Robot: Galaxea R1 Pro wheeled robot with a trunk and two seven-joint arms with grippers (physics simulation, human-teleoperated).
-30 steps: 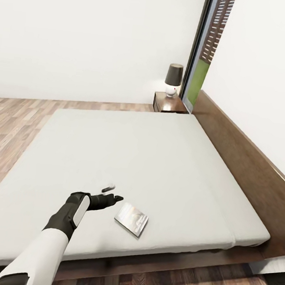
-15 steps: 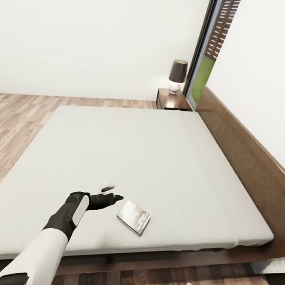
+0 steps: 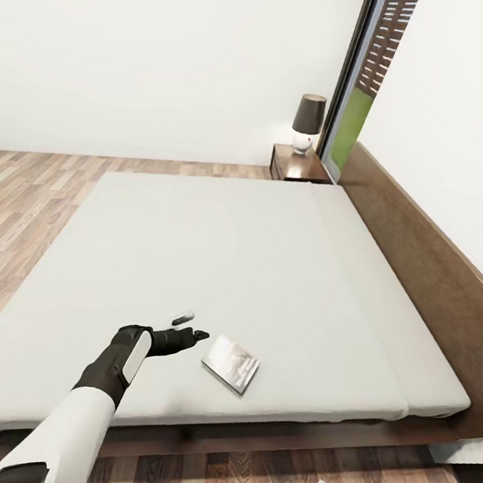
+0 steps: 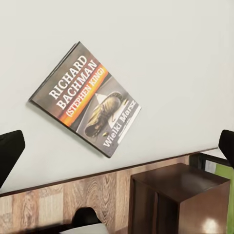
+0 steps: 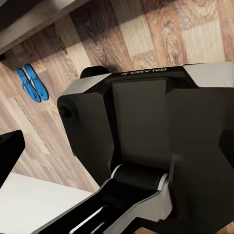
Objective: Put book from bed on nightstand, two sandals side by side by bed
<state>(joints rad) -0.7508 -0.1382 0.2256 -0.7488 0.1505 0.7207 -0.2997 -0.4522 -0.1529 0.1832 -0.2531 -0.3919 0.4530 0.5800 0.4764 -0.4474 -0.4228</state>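
Observation:
The book (image 3: pixel 231 362) lies flat on the bed's pale mattress (image 3: pixel 225 255), near the front edge; its cover reads "RICHARD BACHMAN" (image 4: pixel 87 97). My left gripper (image 3: pixel 189 326) hovers just left of the book, open and holding nothing, its dark fingertips (image 4: pixel 10 151) spread wide. A nightstand (image 3: pixel 299 165) stands at the bed's far corner, and another nightstand (image 4: pixel 180 195) is beside the near edge. The two blue sandals (image 5: pixel 33 84) lie together on the plank floor. My right gripper (image 5: pixel 117 151) is open and empty, low over the robot's base (image 5: pixel 146 126).
A dark-shaded lamp (image 3: pixel 308 122) sits on the far nightstand. The dark headboard (image 3: pixel 418 269) runs along the bed's right side, below a white wall. A tall window (image 3: pixel 369 76) is behind the nightstand. Wood floor (image 3: pixel 22 194) lies left of the bed.
The head view has shifted a little, so the bed and nightstand sit differently in the picture. The end of my right arm has come into the bottom edge. Left gripper and book keep their spacing.

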